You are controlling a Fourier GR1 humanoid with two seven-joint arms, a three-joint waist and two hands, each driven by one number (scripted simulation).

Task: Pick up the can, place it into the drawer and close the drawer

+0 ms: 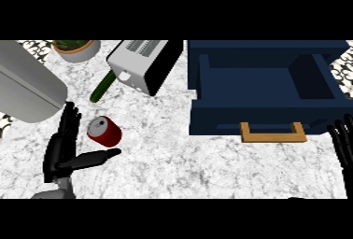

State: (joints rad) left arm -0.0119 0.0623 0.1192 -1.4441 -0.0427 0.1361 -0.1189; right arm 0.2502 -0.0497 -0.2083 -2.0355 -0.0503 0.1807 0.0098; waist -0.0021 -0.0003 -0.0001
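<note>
Here the left hand [63, 147], fingers straight, flanks the can [104, 131].

Between your can [104, 131] and the open drawer [265, 84] lies bare counter [172, 163], free for a hand to pass. Behind the can, the cucumber [103, 87] and toaster [141, 63] block the way; the drawer's front wall [228, 116] stands across the approach.

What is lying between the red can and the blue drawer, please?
Nothing: in the head view, only bare marble counter lies between the red can and the open blue drawer.
</note>
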